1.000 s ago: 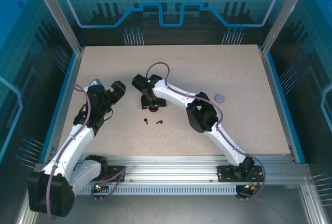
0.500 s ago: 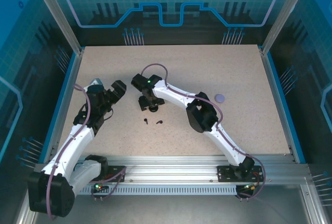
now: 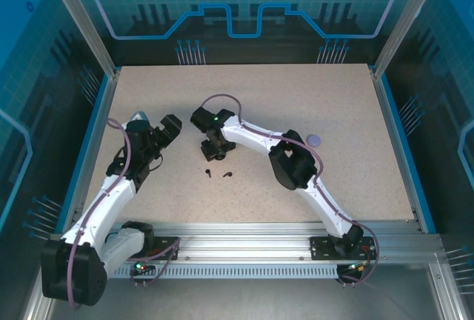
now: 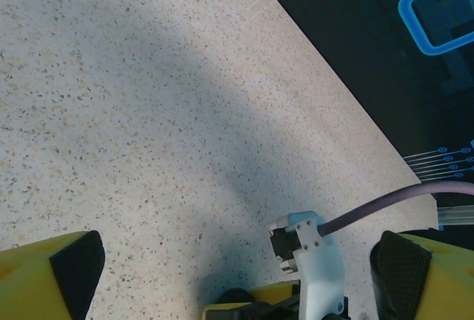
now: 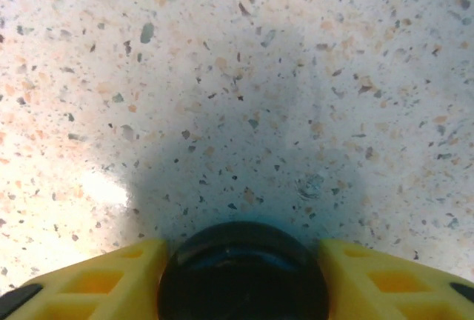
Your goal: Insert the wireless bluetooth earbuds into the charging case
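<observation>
Black earbuds (image 3: 209,172), two of them, lie loose on the speckled table (image 3: 333,98) in the top view. They're at 6 o'clock from my right gripper (image 3: 215,151), near but apart. Purple case (image 3: 315,139) sits well off at 3 o'clock. My left gripper (image 3: 154,133) hangs at 9 o'clock, prob. parked there to leave room round the buds.

Left wrist cam: left gripper (image 4: 237,268) spread wide, pads (image 4: 74,261) w/ nothing btwn them, bare tabletop beyond.

Right wrist cam: right gripper (image 5: 243,261) low over the table, yellow fingers (image 5: 96,283) against both sides of a round black case (image 5: 243,290). I'm clasping it, prob. to steady it or carry it to the buds. Lid open or not, can't tell.
</observation>
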Robot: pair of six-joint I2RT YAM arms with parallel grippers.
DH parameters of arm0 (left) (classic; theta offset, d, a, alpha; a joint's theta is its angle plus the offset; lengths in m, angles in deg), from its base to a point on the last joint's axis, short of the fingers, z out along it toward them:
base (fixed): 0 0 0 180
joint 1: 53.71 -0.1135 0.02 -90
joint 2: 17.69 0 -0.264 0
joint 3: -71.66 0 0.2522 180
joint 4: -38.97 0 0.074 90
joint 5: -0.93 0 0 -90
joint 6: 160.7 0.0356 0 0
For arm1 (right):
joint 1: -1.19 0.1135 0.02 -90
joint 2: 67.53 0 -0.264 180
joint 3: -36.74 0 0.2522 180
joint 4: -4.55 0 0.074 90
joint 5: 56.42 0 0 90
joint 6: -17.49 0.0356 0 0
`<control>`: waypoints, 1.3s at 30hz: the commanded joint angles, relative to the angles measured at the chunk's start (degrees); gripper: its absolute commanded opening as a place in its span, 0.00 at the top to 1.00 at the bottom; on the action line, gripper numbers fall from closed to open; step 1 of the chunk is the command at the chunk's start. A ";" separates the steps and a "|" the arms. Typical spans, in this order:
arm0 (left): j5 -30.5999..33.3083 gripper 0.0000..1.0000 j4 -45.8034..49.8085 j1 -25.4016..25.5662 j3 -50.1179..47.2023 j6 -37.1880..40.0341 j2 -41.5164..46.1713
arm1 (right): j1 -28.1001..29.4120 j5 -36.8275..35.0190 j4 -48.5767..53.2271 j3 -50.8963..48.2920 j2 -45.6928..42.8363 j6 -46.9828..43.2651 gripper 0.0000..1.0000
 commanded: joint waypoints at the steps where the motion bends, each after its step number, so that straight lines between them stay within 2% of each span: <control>1: -1.38 0.01 -1.67 -0.49 1.35 -0.43 -0.64 | -0.10 -0.17 1.62 -3.32 -2.24 1.22 0.57; 4: -2.03 0.01 -2.12 -0.49 1.36 -0.79 -1.26 | -0.62 -2.01 2.40 -4.93 -4.02 5.35 0.60; 7: -3.48 0.01 -2.25 -0.49 1.83 -0.97 -1.95 | -2.10 -5.73 5.28 -7.64 -6.06 13.58 0.61; 10: -5.85 0.01 -1.52 -0.40 3.11 -0.46 -2.93 | -4.80 -7.02 4.25 -16.95 -12.47 23.29 0.60; 15: -8.56 0.01 -1.24 -0.40 4.44 -0.48 -4.34 | -8.47 -5.54 -1.42 -31.19 -20.99 36.75 0.60; 19: -9.20 0.01 -1.73 -0.22 4.67 -0.79 -4.70 | -9.38 -4.73 -2.03 -34.26 -22.57 42.64 0.58; 27: -9.33 0.01 -2.02 0.56 4.58 -0.96 -4.91 | -9.99 -2.43 -1.24 -33.55 -20.21 44.07 0.50; 30: -9.79 0.01 -2.35 1.04 4.66 -0.72 -5.01 | -10.02 -2.36 -0.90 -33.86 -20.49 42.65 0.30; 32: -10.07 0.01 -2.35 1.34 4.86 -0.45 -5.08 | -10.04 -3.16 -0.42 -34.28 -21.59 41.62 0.24; 36: -10.66 0.01 -1.37 1.95 5.88 0.61 -5.14 | -10.08 -5.28 -0.69 -36.68 -26.44 39.62 0.22; 39: -11.27 0.01 -0.90 2.23 6.59 1.64 -5.01 | -10.04 -5.71 -2.21 -37.00 -28.84 33.92 0.22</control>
